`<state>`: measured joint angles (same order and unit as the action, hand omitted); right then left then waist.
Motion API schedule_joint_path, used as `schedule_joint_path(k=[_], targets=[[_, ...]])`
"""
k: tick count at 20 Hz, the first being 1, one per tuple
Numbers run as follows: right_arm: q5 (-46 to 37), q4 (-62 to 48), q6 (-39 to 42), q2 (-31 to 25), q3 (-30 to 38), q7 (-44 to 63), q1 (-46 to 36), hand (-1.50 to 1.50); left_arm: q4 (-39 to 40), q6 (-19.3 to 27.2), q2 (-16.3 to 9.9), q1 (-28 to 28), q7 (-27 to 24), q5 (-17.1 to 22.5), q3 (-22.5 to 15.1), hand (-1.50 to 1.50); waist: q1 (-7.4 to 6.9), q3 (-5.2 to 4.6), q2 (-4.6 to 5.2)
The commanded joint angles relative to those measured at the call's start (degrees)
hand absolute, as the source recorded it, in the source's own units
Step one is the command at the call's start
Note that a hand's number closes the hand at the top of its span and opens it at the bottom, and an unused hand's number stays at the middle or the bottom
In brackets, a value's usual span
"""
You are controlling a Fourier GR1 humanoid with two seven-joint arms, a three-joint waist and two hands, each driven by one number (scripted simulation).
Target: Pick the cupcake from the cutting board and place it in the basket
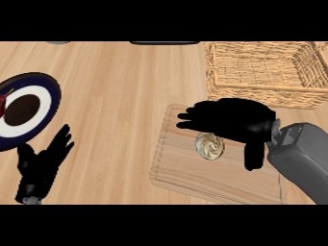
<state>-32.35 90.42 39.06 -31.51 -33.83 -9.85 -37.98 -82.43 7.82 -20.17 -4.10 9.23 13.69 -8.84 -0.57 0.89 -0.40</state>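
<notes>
The right robot hand [232, 119] hovers open over the cupcake [209, 145] at the cutting board's [187, 173] middle. Light, soft-topped: likely best held by its sides, bound for the basket [271, 91].

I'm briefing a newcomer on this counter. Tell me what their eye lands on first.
First, the black right hand spread over the cutting board, fingers extended, hovering just above the cupcake. Next, the wicker basket at the far right, behind the board. Then the dark blue plate at the left edge, with the left hand resting open below it.
</notes>
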Motion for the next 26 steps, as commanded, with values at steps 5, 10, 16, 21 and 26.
schedule_joint_path(k=[5, 10, 16, 21, 26], targets=[[-5.63, -5.65, -4.71, 3.22, -1.02, -4.15, 1.86, -1.5, 2.9, -0.67, 0.68, -3.56, 2.98, -0.31, -0.31, 0.0, -0.08, -0.89, 0.55], [-6.74, -5.6, -4.23, 4.0, -0.14, -5.48, 1.91, -1.5, 3.57, -1.12, 0.65, -1.3, 5.36, 0.19, 0.87, 0.0, 0.32, -0.9, 0.54], [-11.44, -8.87, -5.17, 2.08, -1.64, -8.24, 2.7, -1.5, 0.99, 2.67, 4.94, -5.34, 2.97, -4.51, -3.33, 0.0, 0.25, -0.89, 0.44], [-16.67, -13.68, -8.21, 7.06, -4.36, -6.73, 2.15, -1.5, 5.33, -1.16, 2.55, -1.68, 2.5, -2.52, 0.32, 0.0, 0.18, -0.91, 0.61], [-16.94, -13.43, -8.15, 6.2, -3.18, -8.91, 3.64, -1.5, 4.0, -1.05, 2.56, -1.64, 4.93, -1.76, 1.42, 0.0, 0.57, -0.9, 0.51]])
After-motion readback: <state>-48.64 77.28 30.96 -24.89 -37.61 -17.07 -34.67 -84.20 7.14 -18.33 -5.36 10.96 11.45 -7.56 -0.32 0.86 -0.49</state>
